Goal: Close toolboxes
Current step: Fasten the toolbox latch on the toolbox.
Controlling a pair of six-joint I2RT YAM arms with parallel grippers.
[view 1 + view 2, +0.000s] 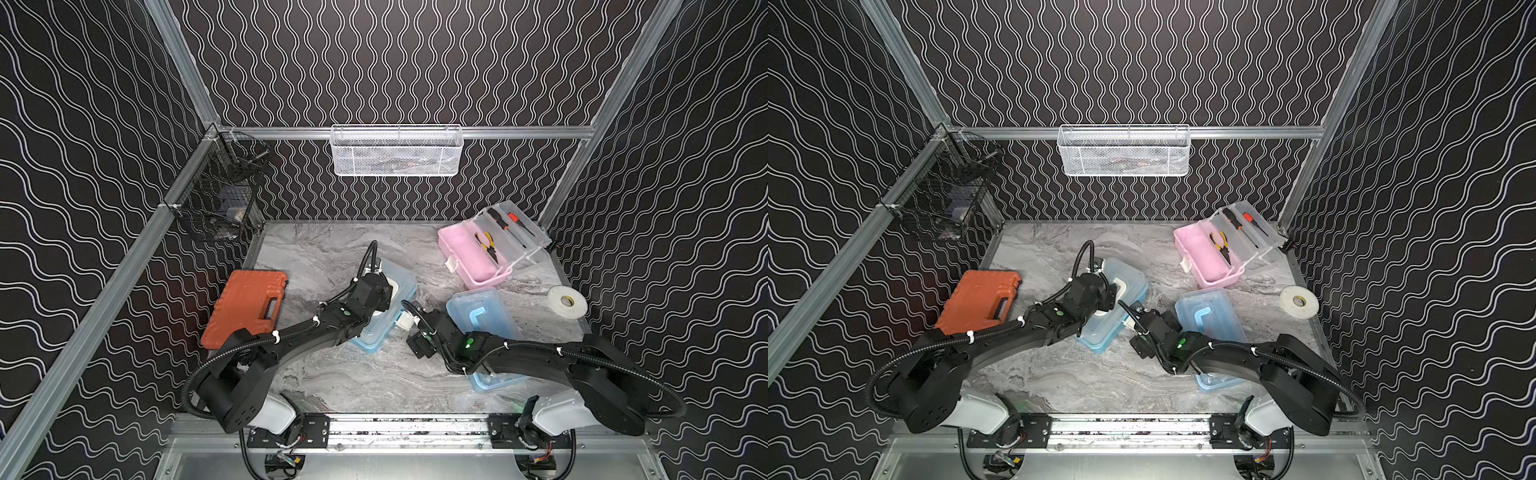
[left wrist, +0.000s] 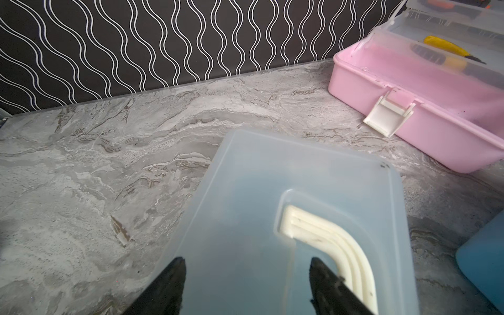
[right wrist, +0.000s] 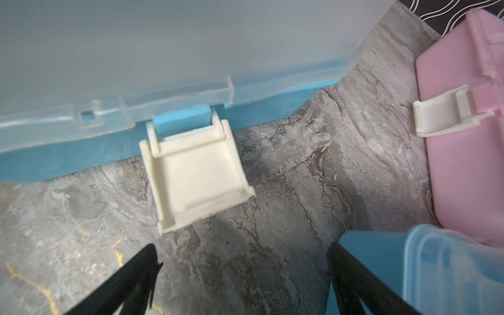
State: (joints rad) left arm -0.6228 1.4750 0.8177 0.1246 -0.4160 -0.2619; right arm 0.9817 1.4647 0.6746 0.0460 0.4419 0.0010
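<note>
orange case (image 1: 245,307) near blue toolbox (image 1: 405,279), tape roll (image 1: 566,302)

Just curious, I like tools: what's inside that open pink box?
In the pink box, yellow-handled pliers and two screwdrivers lie in its clear plastic part. What lies beneath them is covered.

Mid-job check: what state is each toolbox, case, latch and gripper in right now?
Pink toolbox: open, lid swung back.
Blue toolbox with white handle: lid down, white latch hanging unfastened.
Blue toolbox with blue handle: lid down; its fastening is hidden.
Orange case: shut.
Left gripper: open, over the white-handled toolbox's lid.
Right gripper: open, facing the white latch, holding nothing.
</note>
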